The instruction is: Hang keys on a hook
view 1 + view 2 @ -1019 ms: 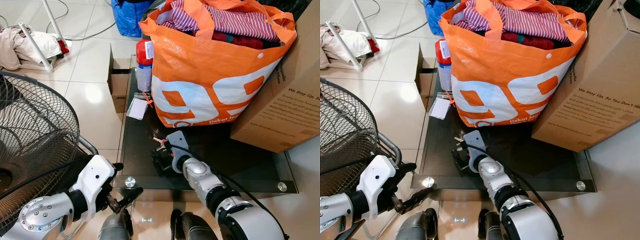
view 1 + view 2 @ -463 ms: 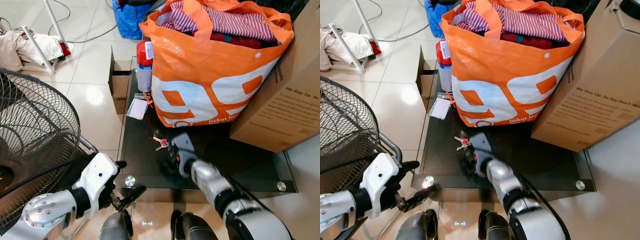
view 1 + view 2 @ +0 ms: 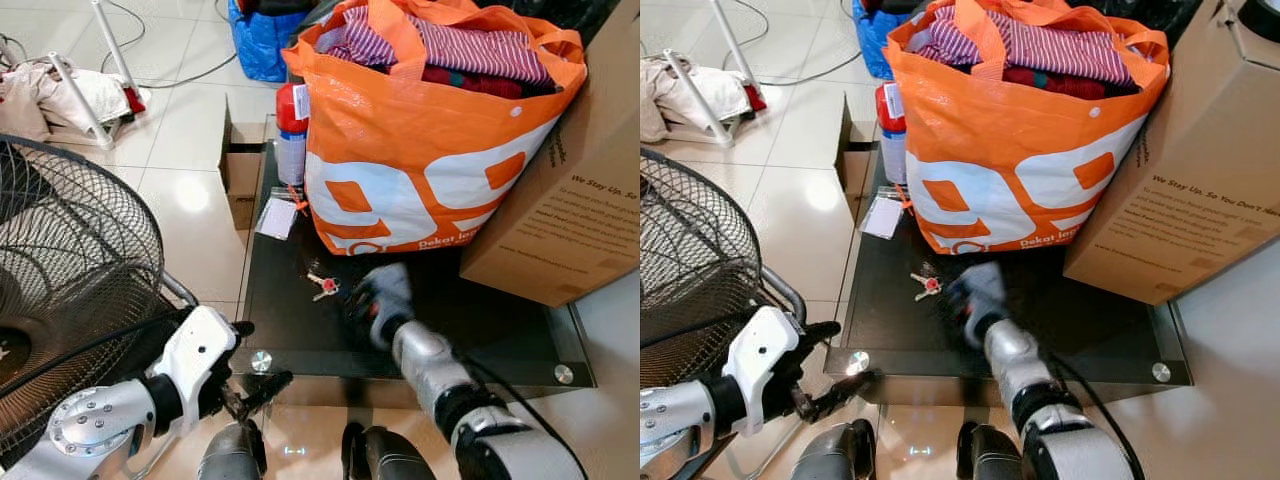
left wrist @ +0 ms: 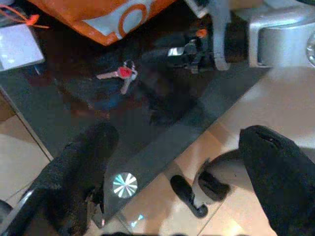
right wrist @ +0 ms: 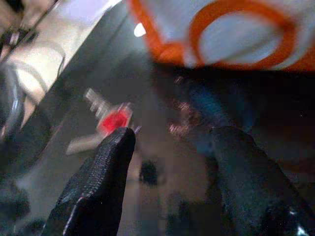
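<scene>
Hovering over dark glass bench (image 3: 300,340), your right hand (image 5: 170,147) is spreading fingers apart just beside keys (image 3: 322,286). Keys lying flat near orange bag (image 3: 420,140). Left hand (image 4: 172,191) hanging apart below bench edge.

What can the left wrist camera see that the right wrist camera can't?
From the left wrist: the left gripper, open, above the table's edge, a round metal disc in the glass, pale floor tiles, a white card and the silver right arm. From the right wrist: the right gripper, open, close by the keys, all blurred. Both: the red-headed keys lying on the dark glass table, and the orange bag.
</scene>
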Robot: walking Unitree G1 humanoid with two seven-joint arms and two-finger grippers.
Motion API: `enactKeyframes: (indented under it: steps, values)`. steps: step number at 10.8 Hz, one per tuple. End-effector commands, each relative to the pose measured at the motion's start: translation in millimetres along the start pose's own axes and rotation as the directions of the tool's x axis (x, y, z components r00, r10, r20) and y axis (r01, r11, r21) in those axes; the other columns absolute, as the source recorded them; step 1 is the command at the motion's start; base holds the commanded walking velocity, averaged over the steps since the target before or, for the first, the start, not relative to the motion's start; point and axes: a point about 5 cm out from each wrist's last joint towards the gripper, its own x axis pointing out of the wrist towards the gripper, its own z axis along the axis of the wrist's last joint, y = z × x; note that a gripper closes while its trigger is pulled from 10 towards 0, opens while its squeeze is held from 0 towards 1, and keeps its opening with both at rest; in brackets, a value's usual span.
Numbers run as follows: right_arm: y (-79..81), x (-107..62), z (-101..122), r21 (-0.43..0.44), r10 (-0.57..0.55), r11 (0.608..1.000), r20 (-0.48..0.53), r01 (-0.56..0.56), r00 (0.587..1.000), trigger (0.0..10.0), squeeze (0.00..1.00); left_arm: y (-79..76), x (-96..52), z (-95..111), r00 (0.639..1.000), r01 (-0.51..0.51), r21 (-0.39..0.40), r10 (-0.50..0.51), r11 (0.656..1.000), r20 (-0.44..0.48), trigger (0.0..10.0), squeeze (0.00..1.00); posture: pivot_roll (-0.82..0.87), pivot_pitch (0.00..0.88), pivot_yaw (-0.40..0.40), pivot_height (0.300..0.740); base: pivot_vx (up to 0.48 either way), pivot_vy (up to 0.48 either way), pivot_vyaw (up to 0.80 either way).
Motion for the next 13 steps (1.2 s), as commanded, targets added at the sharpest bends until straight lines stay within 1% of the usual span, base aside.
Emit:
enactKeyframes:
  steps: [1, 2, 3, 4, 5, 6, 7, 8, 9, 10, 11, 12, 13]
  values:
    - [-1.0, -3.6, 5.6, 0.053, -0.01, 0.999, 0.079, 0.006, 0.997, 10.0, 0.37, 12.9, 1.2, 1.2, 0.986, -0.164, -0.003, 0.164, 0.986, 0.039, 10.0, 0.0, 0.07, 0.127, -0.056, 0.74, 0.0, 0.0, 0.0]
    - [0.1, -8.8, 6.1, 0.047, -0.002, 0.999, 0.112, -0.003, 0.994, 10.0, 0.0, 22.9, 3.3, -2.3, 0.956, -0.282, -0.067, 0.286, 0.957, 0.063, 10.0, 0.0, 0.05, 0.071, -0.057, 0.74, 0.0, 0.0, 0.0]
    - [-1.5, -18.2, 9.9, 0.045, -0.008, 0.999, 0.14, 0.002, 0.99, 10.0, 0.0, 28.8, 2.8, -4.5, 0.932, -0.349, -0.098, 0.356, 0.932, 0.072, 10.0, 0.0, 0.03, 0.0, -0.055, 0.74, 0.0, 0.0, 0.0]
    - [-7.1, -37.2, 19.6, 0.036, -0.037, 0.999, 0.18, 0.031, 0.983, 10.0, 0.0, 32.2, 2.5, -6.1, 0.907, -0.402, -0.099, 0.41, 0.91, 0.09, 10.0, 0.0, 0.02, 0.0, -0.053, 0.74, 0.0, 0.0, 0.0]
    - [-16.7, -52.9, 28.4, 0.039, -0.062, 0.998, 0.2, 0.055, 0.978, 10.0, 0.0, 35.4, 8.0, -6.3, 0.891, -0.435, -0.093, 0.443, 0.896, 0.095, 10.0, 0.0, 0.01, 0.0, -0.041, 0.74, 0.0, 0.0, 0.0]
    - [-25.7, -71.8, 41.7, 0.035, -0.107, 0.994, 0.242, 0.102, 0.964, 10.0, 0.0, 39.5, 18.2, -3.0, 0.87, -0.47, -0.095, 0.479, 0.877, 0.118, 10.0, 0.0, -0.02, 0.0, -0.029, 0.74, 0.0, 0.0, 0.0]
    - [-27.4, -78.0, 48.2, 0.021, -0.127, 0.992, 0.262, 0.126, 0.957, 10.0, 0.0, 43.1, 24.4, -0.6, 0.859, -0.483, -0.099, 0.493, 0.87, 0.137, 10.0, 0.0, -0.03, 0.0, -0.014, 0.74, 0.0, 0.0, 0.0]
    - [-29.8, -85.7, 56.2, 0.026, -0.176, 0.984, 0.264, 0.176, 0.948, 10.0, 0.0, 52.3, 33.5, 5.2, 0.83, -0.521, -0.103, 0.531, 0.847, 0.169, 10.0, 0.0, -0.03, 0.0, -0.012, 0.74, 0.0, 0.0, 0.0]
    - [-32.2, -88.6, 55.9, 0.028, -0.221, 0.975, 0.247, 0.221, 0.943, 10.0, 0.0, 56.4, 36.8, 8.1, 0.816, -0.54, -0.103, 0.549, 0.836, 0.18, 10.0, 0.0, -0.02, 0.0, -0.011, 0.74, 0.0, 0.0, 0.0]
    - [-34.5, -89.1, 53.4, 0.035, -0.266, 0.964, 0.205, 0.264, 0.942, 10.0, 0.0, 60.8, 41.6, 8.6, 0.807, -0.553, -0.099, 0.561, 0.827, 0.183, 10.0, 0.0, -0.02, 0.0, -0.012, 0.74, 0.0, 0.0, 0.0]
    - [-37.5, -84.7, 52.8, 0.044, -0.295, 0.956, 0.179, 0.292, 0.939, 10.0, 0.0, 63.1, 45.3, 8.6, 0.803, -0.559, -0.092, 0.566, 0.824, 0.188, 10.0, 0.0, -0.01, 0.0, -0.018, 0.74, 0.0, 0.0, 0.0]
    - [-38.9, -78.2, 57.0, 0.033, -0.297, 0.955, 0.165, 0.295, 0.941, 10.0, 0.0, 66.7, 48.6, 9.3, 0.795, -0.573, -0.073, 0.575, 0.816, 0.193, 10.0, 0.0, 0.0, 0.0, -0.024, 0.74, 0.0, 0.0, 0.0]
    - [-39.6, -76.2, 61.4, -0.007, -0.286, 0.957, 0.163, 0.291, 0.944, 10.0, 0.0, 68.3, 49.6, 9.5, 0.793, -0.577, -0.066, 0.578, 0.814, 0.196, 10.0, 0.0, 0.0, 0.0, -0.028, 0.74, 0.0, 0.0, 0.0]
